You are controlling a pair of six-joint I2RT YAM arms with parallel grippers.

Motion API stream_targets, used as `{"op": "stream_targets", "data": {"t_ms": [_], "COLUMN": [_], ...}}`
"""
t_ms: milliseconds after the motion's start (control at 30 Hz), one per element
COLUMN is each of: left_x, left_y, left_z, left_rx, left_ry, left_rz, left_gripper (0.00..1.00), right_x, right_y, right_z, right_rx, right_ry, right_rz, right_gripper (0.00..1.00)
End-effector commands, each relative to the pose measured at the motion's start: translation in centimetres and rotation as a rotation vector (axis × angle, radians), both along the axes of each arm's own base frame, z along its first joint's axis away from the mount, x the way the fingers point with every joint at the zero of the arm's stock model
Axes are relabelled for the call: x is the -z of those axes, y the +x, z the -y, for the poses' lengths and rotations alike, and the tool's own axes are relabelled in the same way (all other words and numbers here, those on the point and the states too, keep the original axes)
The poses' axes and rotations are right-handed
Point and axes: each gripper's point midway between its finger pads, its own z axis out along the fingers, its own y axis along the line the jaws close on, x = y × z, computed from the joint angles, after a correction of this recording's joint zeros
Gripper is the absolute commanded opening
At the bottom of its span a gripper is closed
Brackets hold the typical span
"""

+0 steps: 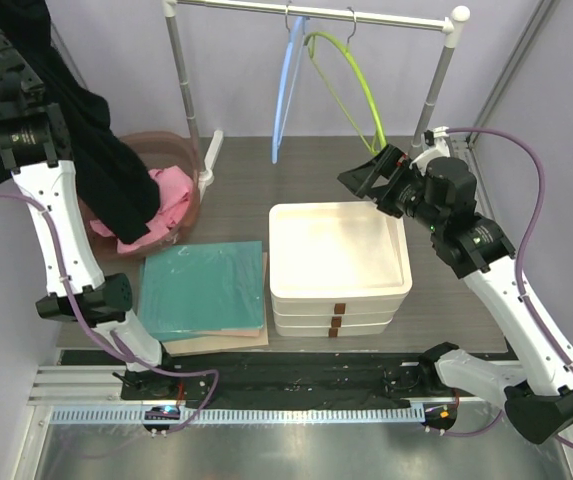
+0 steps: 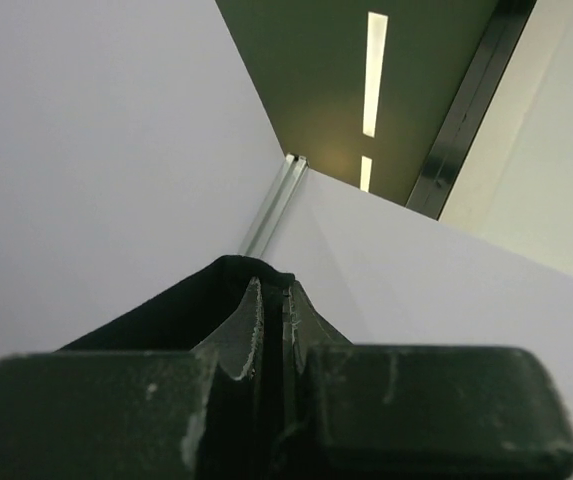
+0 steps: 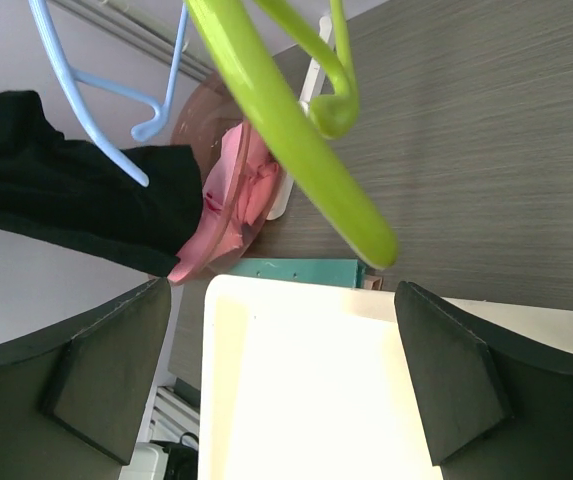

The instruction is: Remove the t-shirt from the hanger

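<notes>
The black t-shirt (image 1: pixel 106 170) hangs free at the far left, off both hangers. My left gripper (image 2: pixel 274 285), raised high at the top left, is shut on a fold of the t-shirt (image 2: pixel 166 310). A green hanger (image 1: pixel 351 75) and a blue hanger (image 1: pixel 288 90) hang bare on the rail (image 1: pixel 366 17). My right gripper (image 1: pixel 371 175) is open and empty just below the green hanger's lower end. In the right wrist view the gripper (image 3: pixel 281 288) sits under the green hanger (image 3: pixel 286 130), with the blue hanger (image 3: pixel 86 100) and the t-shirt (image 3: pixel 56 200) to the left.
A translucent reddish basket (image 1: pixel 198 170) with pink cloth (image 1: pixel 171 195) stands under the t-shirt. A stack of white trays (image 1: pixel 341 300) sits mid-table, a teal board (image 1: pixel 204 290) on its left. The rail's posts stand at the back.
</notes>
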Motion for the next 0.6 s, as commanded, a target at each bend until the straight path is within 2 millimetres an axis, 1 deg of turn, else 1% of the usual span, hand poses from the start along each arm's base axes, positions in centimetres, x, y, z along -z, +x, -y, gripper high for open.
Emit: {"op": "stream_targets", "data": {"t_ms": [0, 33, 67, 100, 167, 200, 233, 267, 300, 333, 400, 433, 467, 500, 533, 567], "left_x": [0.8, 2.2, 3.3, 4.7, 7.3, 9.7, 10.9, 11.2, 13.9, 14.0, 15.9, 16.5, 17.2, 18.3, 19.5, 20.2], "left_y": [2.5, 4.5, 5.8, 7.7, 9.7, 10.7, 11.0, 10.7, 12.0, 11.8, 13.1, 13.8, 14.2, 14.4, 14.1, 13.7], "left_z": [1.5, 1.8, 2.0, 2.9, 3.6, 4.0, 4.1, 4.5, 5.1, 5.7, 6.9, 8.1, 8.5, 8.8, 8.8, 8.2], "left_rx": [0.176, 0.237, 0.277, 0.338, 0.430, 0.471, 0.492, 0.537, 0.581, 0.616, 0.698, 0.762, 0.794, 0.816, 0.817, 0.801], "left_ry": [0.017, -0.016, -0.031, -0.027, -0.082, -0.110, -0.143, -0.172, -0.186, -0.186, -0.219, -0.205, -0.209, -0.228, -0.247, -0.266], "left_rz": [0.032, -0.018, -0.061, -0.126, -0.198, -0.254, -0.272, -0.251, -0.308, -0.313, -0.397, -0.436, -0.462, -0.505, -0.538, -0.556], "left_gripper": [0.01, 0.01, 0.01, 0.01, 0.00, 0.00, 0.00, 0.00, 0.01, 0.01, 0.00, 0.00, 0.00, 0.00, 0.00, 0.00], "right_x": [-1.1, -1.1, -1.4, -1.2, -1.6, -1.5, -1.6, -1.7, -1.8, -1.9, -1.9, -2.0, -2.0, -1.8, -1.8, -1.4], "right_y": [-0.5, -0.6, -0.8, -0.9, -1.3, -1.4, -1.5, -1.6, -1.8, -1.9, -2.1, -2.3, -2.3, -2.4, -2.5, -2.6], "right_z": [-0.1, -0.1, 0.0, 0.1, 0.6, 0.7, 0.8, 0.9, 0.9, 0.9, 0.9, 0.9, 0.8, 0.8, 0.9, 0.9], "right_rx": [-0.024, -0.025, -0.026, -0.021, -0.007, -0.003, -0.002, -0.002, -0.004, -0.005, -0.015, -0.020, -0.023, -0.025, -0.024, -0.025], "right_ry": [0.010, 0.009, 0.013, 0.011, 0.016, 0.015, 0.013, 0.010, 0.010, 0.013, 0.012, 0.013, 0.014, 0.014, 0.014, 0.014], "right_rz": [0.030, 0.031, 0.040, 0.039, 0.054, 0.057, 0.061, 0.066, 0.073, 0.077, 0.080, 0.081, 0.083, 0.079, 0.083, 0.074], "right_gripper": [1.00, 1.00, 1.00, 1.00, 1.00, 0.99, 1.00, 1.00, 1.00, 1.00, 1.00, 1.00, 1.00, 1.00, 1.00, 1.00]}}
